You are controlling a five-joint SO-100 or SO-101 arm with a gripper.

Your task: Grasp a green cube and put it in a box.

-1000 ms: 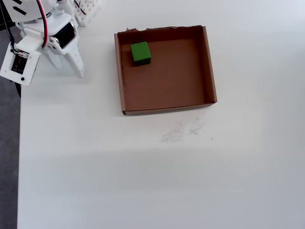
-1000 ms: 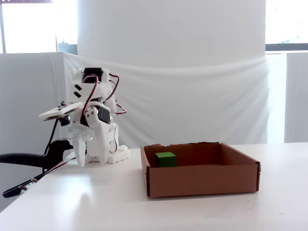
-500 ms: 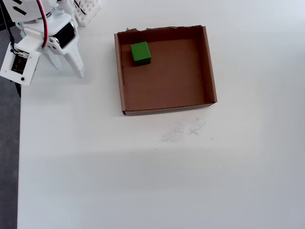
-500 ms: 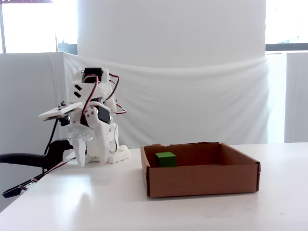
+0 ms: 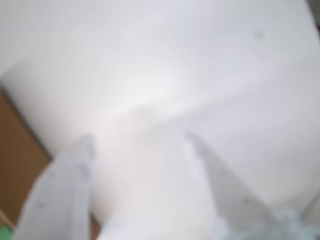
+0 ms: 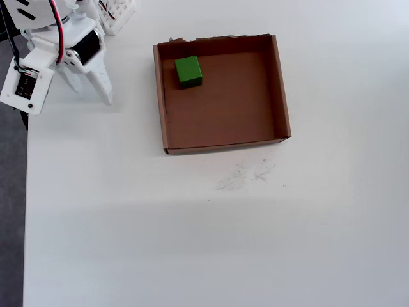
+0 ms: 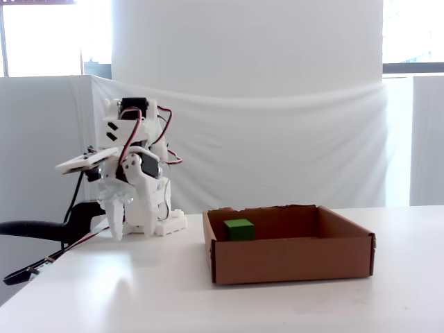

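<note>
Overhead view: a brown cardboard box [image 6: 281, 83] sits on a white table [image 6: 211, 236], its top wall ragged along the edge. A green cube [image 6: 188, 70] rests on the box floor in the upper left corner, near the left wall and the torn top wall. The white robot arm [image 6: 48, 38] is folded up at the top left corner of the table, well apart from the box. Its claw [image 6: 96, 89] points down toward the bare tabletop to the left of the box, holding nothing.

Fixed view from the side: the cube [image 7: 239, 229] shows above the front wall of the box [image 7: 291, 260], toward the box's left end. The arm [image 7: 132, 166] stands to the left, and its claw [image 7: 128, 225] hangs with tips close above the table [image 7: 139, 291].

Wrist view, quite blurred: the two pale fingers [image 5: 60, 195] stand apart with white table showing between them. A brown strip of the box [image 5: 17, 160] fills the lower left edge.
</note>
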